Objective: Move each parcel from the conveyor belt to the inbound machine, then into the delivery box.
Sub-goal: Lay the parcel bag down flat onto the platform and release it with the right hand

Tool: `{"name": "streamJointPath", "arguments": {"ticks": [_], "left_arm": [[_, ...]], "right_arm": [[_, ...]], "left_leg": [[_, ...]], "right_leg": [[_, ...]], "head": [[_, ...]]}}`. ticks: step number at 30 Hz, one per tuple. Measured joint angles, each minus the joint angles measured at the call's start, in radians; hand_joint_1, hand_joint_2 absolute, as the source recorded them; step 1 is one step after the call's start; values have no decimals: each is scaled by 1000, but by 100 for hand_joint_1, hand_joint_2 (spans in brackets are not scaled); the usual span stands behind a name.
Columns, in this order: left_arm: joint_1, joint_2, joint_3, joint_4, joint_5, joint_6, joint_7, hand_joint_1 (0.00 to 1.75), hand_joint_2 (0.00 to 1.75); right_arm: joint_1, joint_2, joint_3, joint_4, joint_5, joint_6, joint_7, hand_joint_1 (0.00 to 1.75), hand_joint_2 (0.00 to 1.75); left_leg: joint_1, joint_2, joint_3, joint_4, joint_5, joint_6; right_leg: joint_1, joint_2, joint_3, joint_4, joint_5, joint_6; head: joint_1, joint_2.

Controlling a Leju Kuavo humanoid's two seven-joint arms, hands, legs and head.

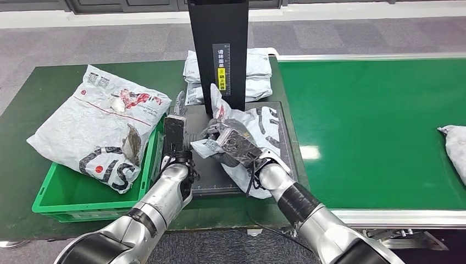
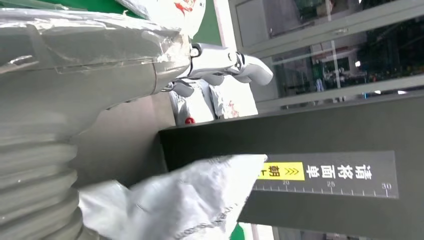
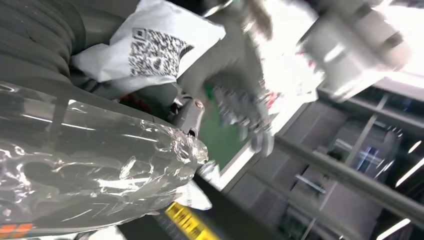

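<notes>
A white and grey parcel (image 1: 258, 129) is held crumpled over the dark platform (image 1: 220, 184) of the inbound machine, in front of its black pillar (image 1: 220, 49). My right hand (image 1: 233, 144) grips the parcel's near left part. My left hand (image 1: 176, 132) stands upright just left of the parcel, fingers (image 2: 225, 65) stretched out and holding nothing. A corner of the parcel (image 2: 185, 200) shows below the pillar's ruler label in the left wrist view. The parcel's QR label (image 3: 155, 45) faces the right wrist camera. Another grey parcel (image 1: 455, 148) lies at the far right of the conveyor belt (image 1: 373, 126).
A green delivery box (image 1: 82, 201) stands left of the machine with a large white parcel (image 1: 101, 126) lying across its top. Several white parcels (image 1: 255, 74) are stacked behind the pillar. The table's front edge runs just below the platform.
</notes>
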Motion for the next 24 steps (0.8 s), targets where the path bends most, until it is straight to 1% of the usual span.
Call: {"name": "streamJointPath", "arguments": {"ticks": [4, 8, 12, 16, 24], "left_arm": [[0, 4, 0, 0, 2, 8, 0, 0, 175], [0, 6, 0, -2, 3, 11, 0, 0, 175], [2, 12, 0, -8, 7, 17, 0, 0, 175], [5, 16, 0, -10, 10, 18, 0, 0, 175], [18, 24, 0, -29, 4, 26, 0, 0, 175]], "right_arm": [[0, 22, 14, -12, 9, -61, 14, 0, 175], [6, 26, 14, -21, 12, -125, -13, 0, 0], [31, 20, 2, -45, -25, -163, -66, 0, 0], [45, 12, -10, -58, -43, -163, -80, 0, 0], [39, 4, -52, -42, -170, -62, -97, 0, 0]], "left_leg": [[0, -1, 0, 0, 0, 0], [0, -1, 0, 0, 0, 0], [0, 0, 0, 0, 0, 0], [0, 0, 0, 0, 0, 0], [0, 0, 0, 0, 0, 0]], "right_leg": [[0, -1, 0, 0, 0, 0], [0, -1, 0, 0, 0, 0], [0, -1, 0, 0, 0, 0], [0, -1, 0, 0, 0, 0], [0, -1, 0, 0, 0, 0]], "head": [[0, 0], [0, 0], [0, 0], [0, 0], [0, 0]]}}
